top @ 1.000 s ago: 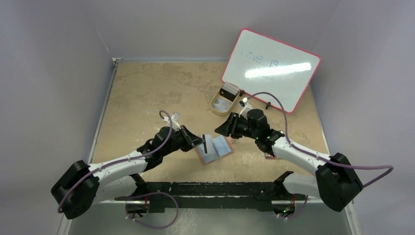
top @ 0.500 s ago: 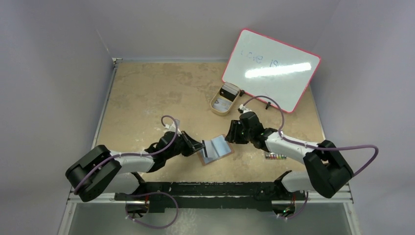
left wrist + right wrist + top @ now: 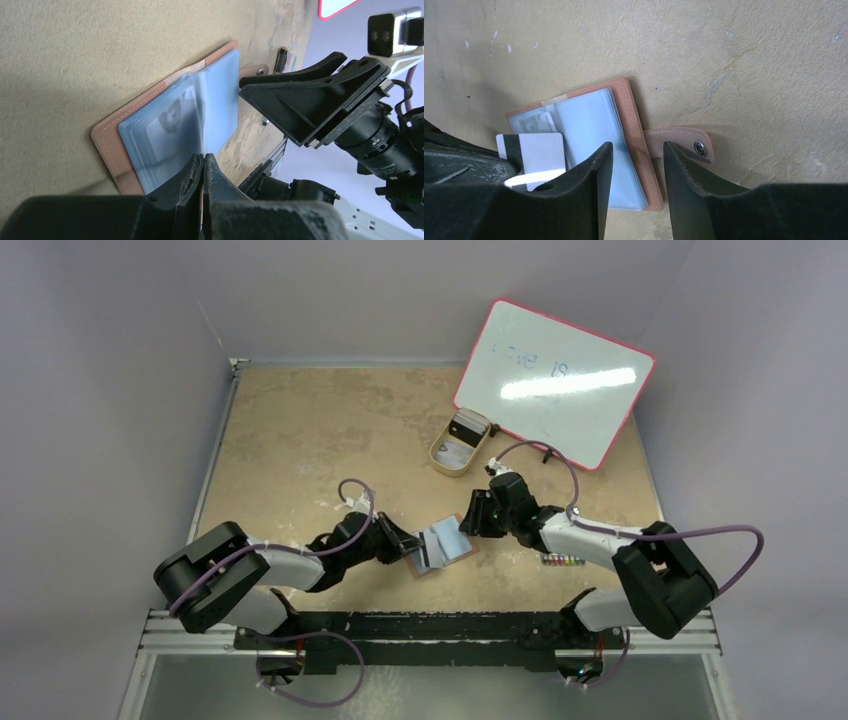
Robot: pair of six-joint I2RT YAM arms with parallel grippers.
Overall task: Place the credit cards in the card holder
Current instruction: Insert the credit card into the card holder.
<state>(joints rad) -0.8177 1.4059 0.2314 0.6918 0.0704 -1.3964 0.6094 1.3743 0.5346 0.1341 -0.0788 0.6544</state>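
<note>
Both arms have sunk lower and drawn in toward the middle since a second ago, and the credit card [image 3: 536, 150] that the left gripper [image 3: 203, 159] held upright then now sits lower, over the open card holder [image 3: 589, 125]. Its fingers are pressed together on that striped card's edge, at the holder's 9 o'clock side. The right gripper [image 3: 636, 155] hangs with its fingers spread above the holder's 3 o'clock page, the snap tab [image 3: 679, 142] just beyond them. The holder lies open and flat on the table [image 3: 300, 430], at 6 o'clock from the tan tray [image 3: 437, 455]. A whiteboard [image 3: 555, 380] leans at 1 o'clock and markers [image 3: 563, 560] lie at 3 o'clock from the holder.
</note>
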